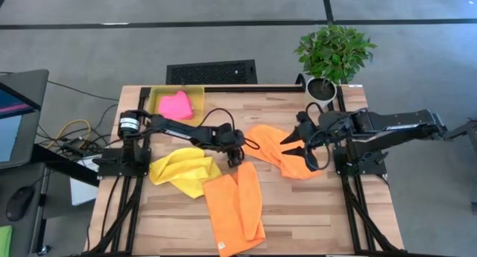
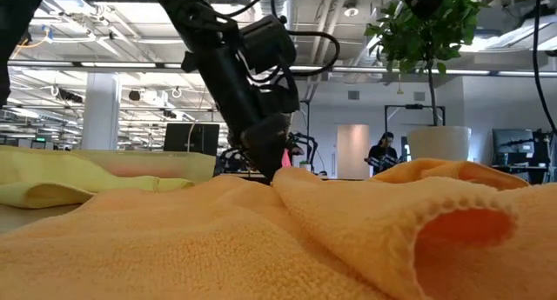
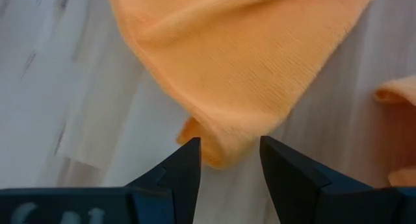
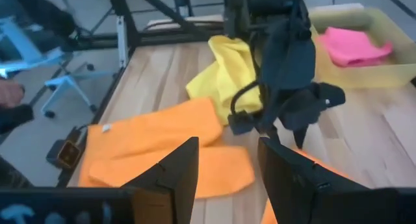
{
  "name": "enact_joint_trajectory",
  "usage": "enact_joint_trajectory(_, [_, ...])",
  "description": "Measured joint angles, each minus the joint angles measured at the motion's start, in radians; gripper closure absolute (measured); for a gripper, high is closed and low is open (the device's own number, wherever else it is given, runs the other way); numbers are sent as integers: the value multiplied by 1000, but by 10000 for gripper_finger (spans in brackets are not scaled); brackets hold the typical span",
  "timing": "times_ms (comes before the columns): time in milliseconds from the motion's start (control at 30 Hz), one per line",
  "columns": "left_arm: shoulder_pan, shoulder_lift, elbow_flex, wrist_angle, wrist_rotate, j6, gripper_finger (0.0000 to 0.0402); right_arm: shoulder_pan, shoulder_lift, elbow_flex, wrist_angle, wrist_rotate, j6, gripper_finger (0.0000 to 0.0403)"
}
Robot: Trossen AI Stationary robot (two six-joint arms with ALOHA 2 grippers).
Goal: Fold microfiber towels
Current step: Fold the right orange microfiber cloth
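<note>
A crumpled orange towel lies at mid-table. My left gripper is open and low over its left corner, one finger on each side. A second orange towel lies folded lengthwise near the front edge and fills the foreground of the low view. A yellow towel lies bunched to its left. A pink towel sits in the yellow bin. My right gripper hovers open above the right part of the crumpled orange towel. My left gripper comes slanting down from the table's left, and the orange towel's corner lies on the wood between its open fingertips. Whether the fingers touch the cloth, I cannot tell.
A potted plant stands at the far right corner. The bin sits at the far left. Bare wood shows at the near left and near right. Beyond the table a person stands in the room.
</note>
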Motion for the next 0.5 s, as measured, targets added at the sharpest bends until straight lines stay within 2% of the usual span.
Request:
enact_joint_trajectory(167, [20,1,0,0,98,21,253,-25,0,0,-2,11,7,220])
enact_joint_trajectory(267, [20,1,0,-14,117,-10,272,-41,0,0,-2,11,7,220])
enact_joint_trajectory(367, [22,1,0,-40,138,-39,308,-51,0,0,-2,11,7,220])
enact_joint_trajectory(500, [22,1,0,-53,139,-57,380,-62,0,0,-2,10,8,220])
